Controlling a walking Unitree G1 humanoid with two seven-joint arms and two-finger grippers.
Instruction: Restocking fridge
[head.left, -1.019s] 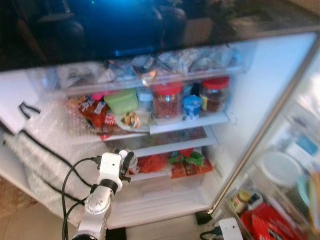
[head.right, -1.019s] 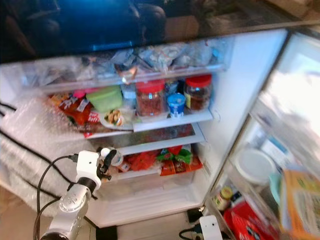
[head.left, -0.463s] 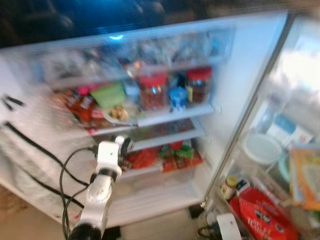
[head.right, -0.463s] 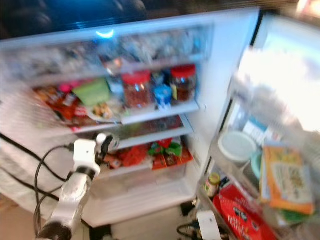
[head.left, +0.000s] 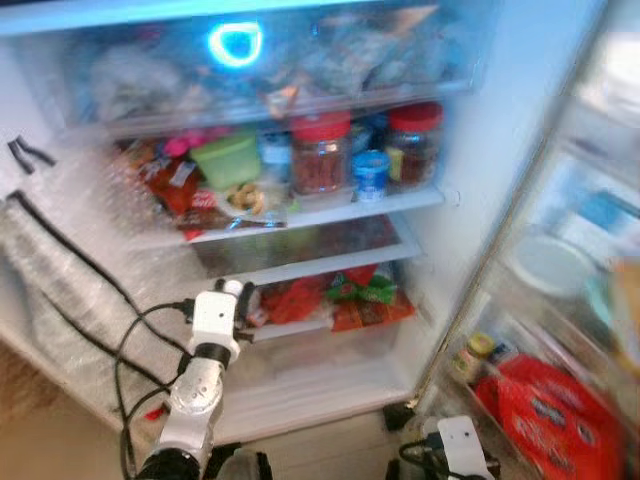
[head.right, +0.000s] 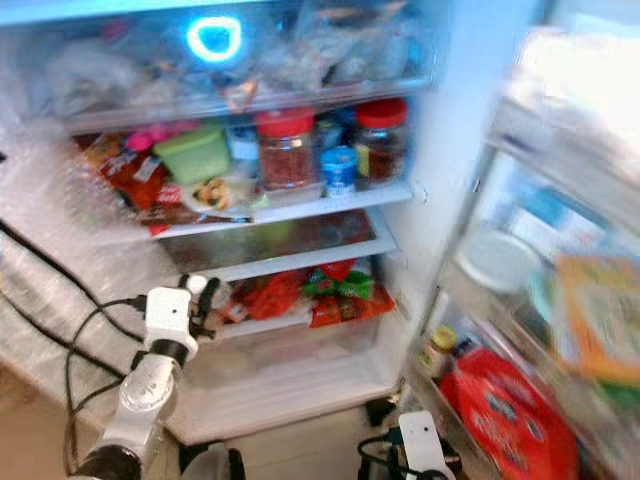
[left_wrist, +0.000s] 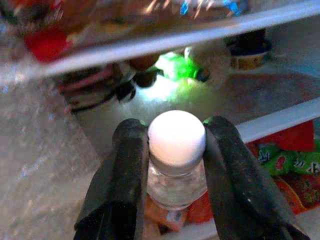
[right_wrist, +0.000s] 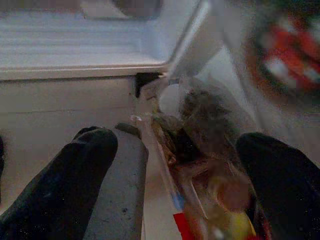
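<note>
The fridge stands open in front of me. My left gripper is at the left end of the lower shelf, shut on a small clear bottle with a white cap; a black finger presses each side of its neck. Low on the right, by the fridge's foot, is my right arm's wrist. The right gripper holds nothing between its wide-set fingers, above the floor.
Red-lidded jars, a green tub and a blue cup crowd the upper shelf. Red and green packets lie on the lower one. The open door's bins stand at the right, and bubble wrap hangs at the left.
The head camera has swung, so the whole fridge sits differently in the picture. My left gripper still holds the bottle at the left end of the lower shelf.
</note>
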